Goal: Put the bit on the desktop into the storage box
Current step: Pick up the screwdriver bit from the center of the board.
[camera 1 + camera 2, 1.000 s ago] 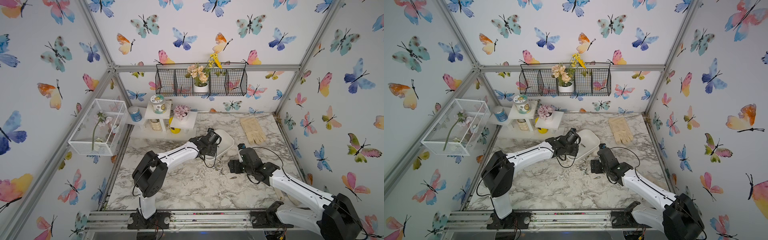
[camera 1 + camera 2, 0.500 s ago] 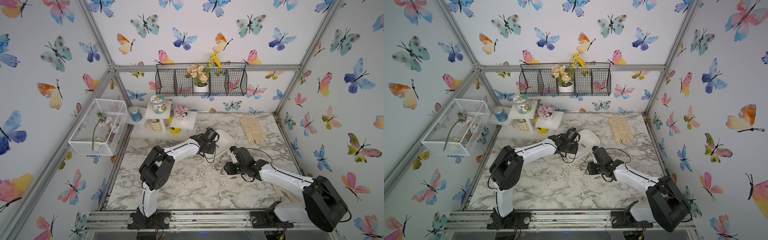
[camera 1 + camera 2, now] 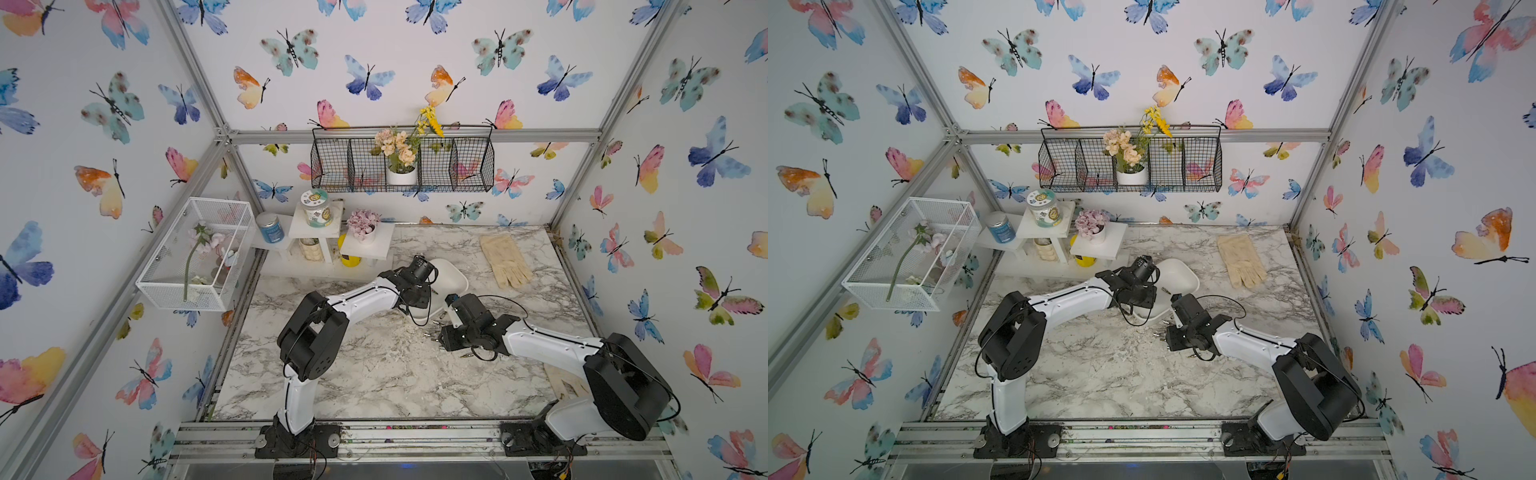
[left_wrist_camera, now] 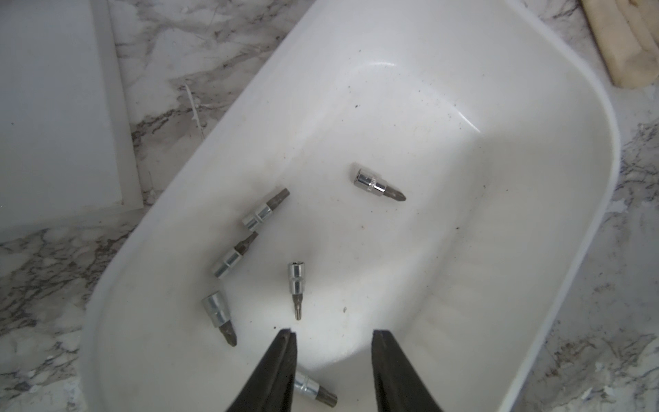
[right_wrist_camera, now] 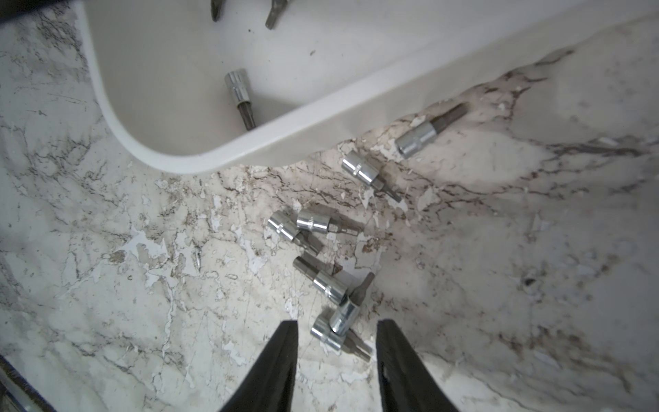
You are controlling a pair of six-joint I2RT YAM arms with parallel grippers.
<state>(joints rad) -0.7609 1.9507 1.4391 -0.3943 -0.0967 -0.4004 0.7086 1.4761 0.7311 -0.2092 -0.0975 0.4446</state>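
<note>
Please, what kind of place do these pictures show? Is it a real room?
Probably a staged robot test booth, not a real room: an aluminium frame carries butterfly wallpaper, and a left arm and a right arm are mounted on a rail beside the marble-patterned desktop.

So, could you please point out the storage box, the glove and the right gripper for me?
storage box (image 4: 445, 232): left wrist view, bare inner floor.
glove (image 3: 505, 261): in a top view, the palm.
right gripper (image 5: 337, 322): right wrist view, midway between its fingertips.
</note>
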